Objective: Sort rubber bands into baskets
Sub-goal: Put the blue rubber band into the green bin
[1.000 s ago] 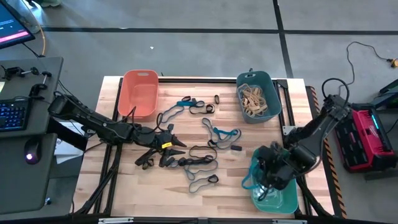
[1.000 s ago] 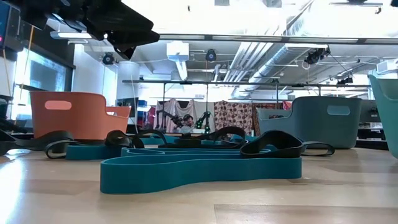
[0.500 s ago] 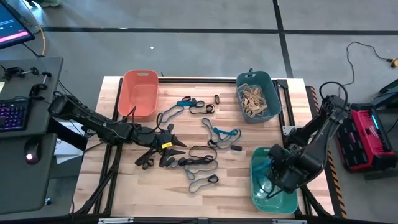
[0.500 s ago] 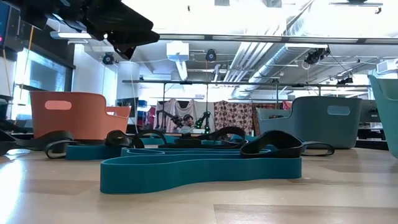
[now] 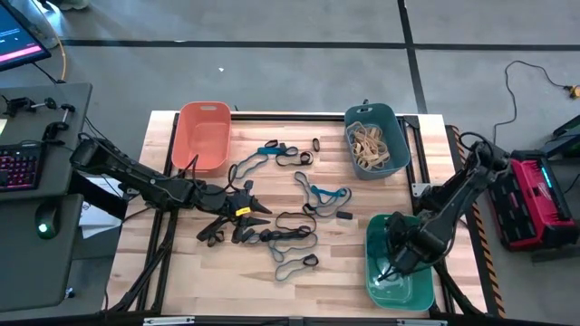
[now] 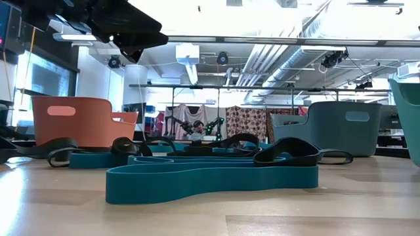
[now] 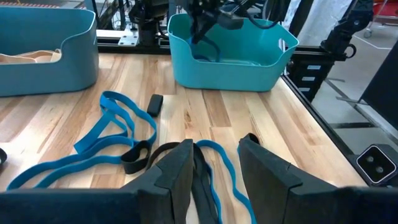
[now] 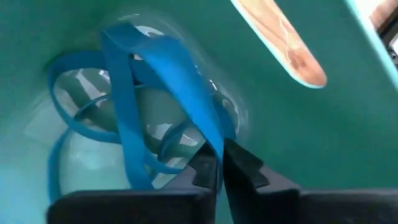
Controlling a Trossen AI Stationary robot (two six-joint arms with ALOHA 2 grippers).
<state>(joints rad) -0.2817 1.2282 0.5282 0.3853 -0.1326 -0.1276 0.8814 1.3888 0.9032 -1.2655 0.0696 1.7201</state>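
Observation:
Blue and black rubber bands (image 5: 290,237) lie scattered on the wooden table. My left gripper (image 5: 259,210) hovers open above the middle-left of them, with a black and blue band (image 7: 208,171) on the table below its fingers. My right gripper (image 8: 219,165) points down inside the green basket (image 5: 373,237) at the near right, shut on a blue rubber band (image 8: 155,74). The orange basket (image 5: 204,136) stands far left. The dark teal-blue basket (image 5: 391,127) stands far right and holds tan bands (image 5: 369,145). My right gripper pinches one strand of the blue rubber band (image 8: 214,144) between its two fingertips, coming from above and pointing down into the green basket. The band's loops (image 8: 87,118) hang slack below the fingers, close over the basket's floor. Whether they rest on it I cannot tell.
A small black piece (image 5: 344,215) lies by the blue bands mid-table. Black cables run along the left arm. A desk with keyboard and mouse (image 5: 36,172) stands left of the table, and a red device (image 5: 535,199) to its right. Bare wood lies at the near left.
My right gripper has sunk into the green basket and tipped to point almost straight down. The blue band it carries hung over the basket's left rim; now it is down inside the basket.

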